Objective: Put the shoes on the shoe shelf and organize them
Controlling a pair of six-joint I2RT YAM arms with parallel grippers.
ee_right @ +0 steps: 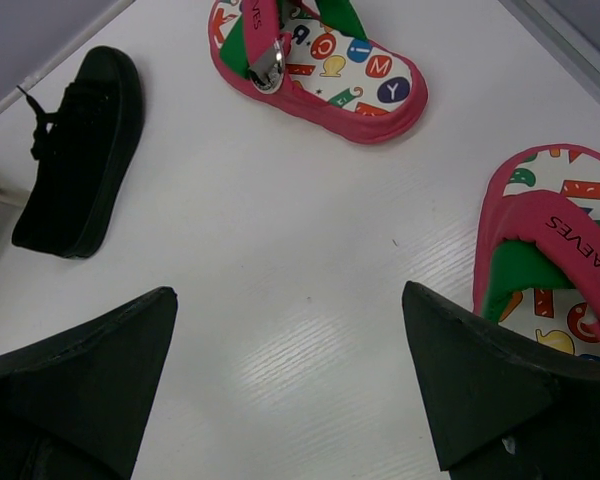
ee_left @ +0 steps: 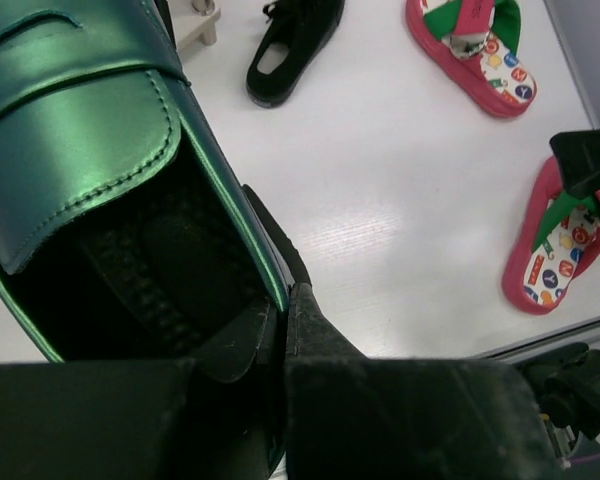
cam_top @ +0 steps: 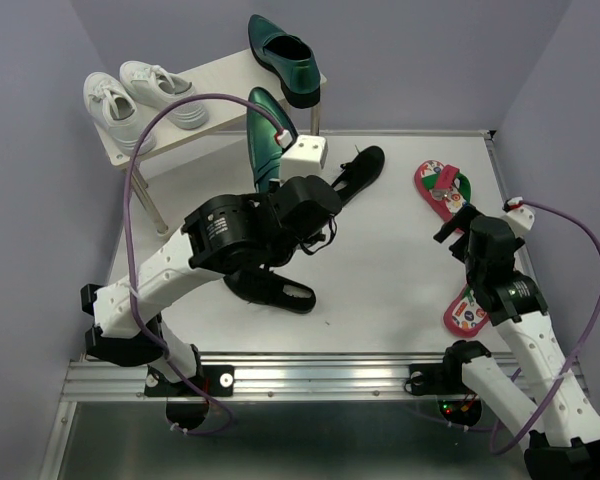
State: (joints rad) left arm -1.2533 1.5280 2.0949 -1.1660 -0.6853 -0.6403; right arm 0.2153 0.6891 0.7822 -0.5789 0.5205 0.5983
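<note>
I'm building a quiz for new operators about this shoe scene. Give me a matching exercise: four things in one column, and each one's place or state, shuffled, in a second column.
Things
1. white sneakers
2. green loafer nearest the left arm
3. far red flip-flop
4. right gripper

Places or states
A. lying flat on the table
B. open, holding nothing
C. on the top board of the shelf
D. clamped at its rim by the left gripper

Pairs: 1-C, 2-D, 3-A, 4-B
</note>
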